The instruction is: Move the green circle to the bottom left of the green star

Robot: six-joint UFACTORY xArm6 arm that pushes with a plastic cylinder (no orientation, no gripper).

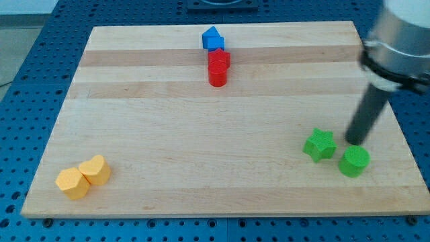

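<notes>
The green circle lies near the view's bottom right of the wooden board. The green star sits just to its left and slightly higher, with a small gap between them. My tip rests on the board just above the green circle and to the right of the green star, close to both. The dark rod slants up to the view's right.
Two blue blocks and two red blocks stand close together near the view's top centre. Two yellow blocks lie side by side at the bottom left. The board's right edge runs near the green circle.
</notes>
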